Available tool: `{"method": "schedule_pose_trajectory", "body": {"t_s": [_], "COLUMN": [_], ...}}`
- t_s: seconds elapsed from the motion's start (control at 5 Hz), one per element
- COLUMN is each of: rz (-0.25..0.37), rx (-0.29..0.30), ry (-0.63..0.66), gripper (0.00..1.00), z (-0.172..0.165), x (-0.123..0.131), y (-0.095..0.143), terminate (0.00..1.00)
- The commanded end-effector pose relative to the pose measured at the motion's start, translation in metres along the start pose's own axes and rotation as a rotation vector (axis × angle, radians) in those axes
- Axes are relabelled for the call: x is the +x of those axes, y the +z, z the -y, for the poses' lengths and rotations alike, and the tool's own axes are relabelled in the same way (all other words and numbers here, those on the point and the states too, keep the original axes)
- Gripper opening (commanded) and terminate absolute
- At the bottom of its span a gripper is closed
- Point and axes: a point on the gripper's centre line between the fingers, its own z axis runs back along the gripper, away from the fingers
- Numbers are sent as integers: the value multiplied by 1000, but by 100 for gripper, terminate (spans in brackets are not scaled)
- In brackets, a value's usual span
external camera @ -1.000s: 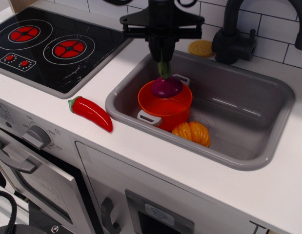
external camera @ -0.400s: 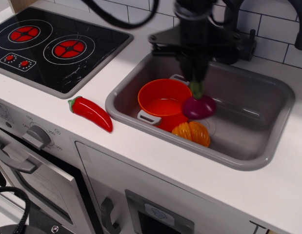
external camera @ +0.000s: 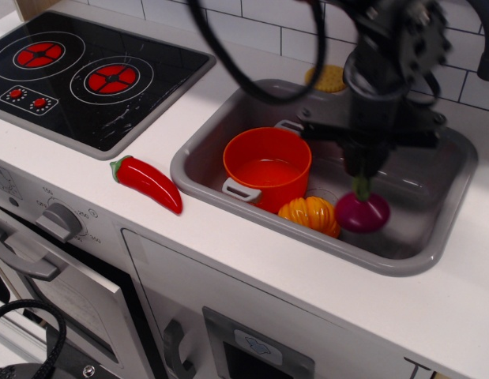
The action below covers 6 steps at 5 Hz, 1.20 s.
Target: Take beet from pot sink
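Clamped on the green stalks, the gripper (external camera: 361,175) holds the beet (external camera: 362,211) low inside the sink (external camera: 434,237), beside the empty pot (external camera: 267,166); releasing it looks next.

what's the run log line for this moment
gripper: shut on beet stalks | beet: out of pot, low in sink, right of pumpkin | pot: empty

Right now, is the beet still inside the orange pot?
No. The beet hangs from the hand over the sink floor, right of the pot, which looks empty.
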Motion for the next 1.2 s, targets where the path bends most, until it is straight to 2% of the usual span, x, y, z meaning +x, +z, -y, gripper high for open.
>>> {"method": "schedule_pose_trajectory", "body": {"t_s": [0.0, 0.2, 0.4, 0.6, 0.8, 1.0], "rz": [31, 31, 14, 14, 14, 14], "rx": [-31, -25, -30, -74, -74, -74], "ry": [11, 12, 0, -6, -6, -6], "gripper": [0, 100, 100, 100, 100, 100], "z": [33, 35, 30, 19, 19, 19], "x": [18, 20, 19, 21, 21, 21], "y": [-2, -3, -2, 18, 18, 18], "terminate": [0, 0, 0, 0, 0, 100]}}
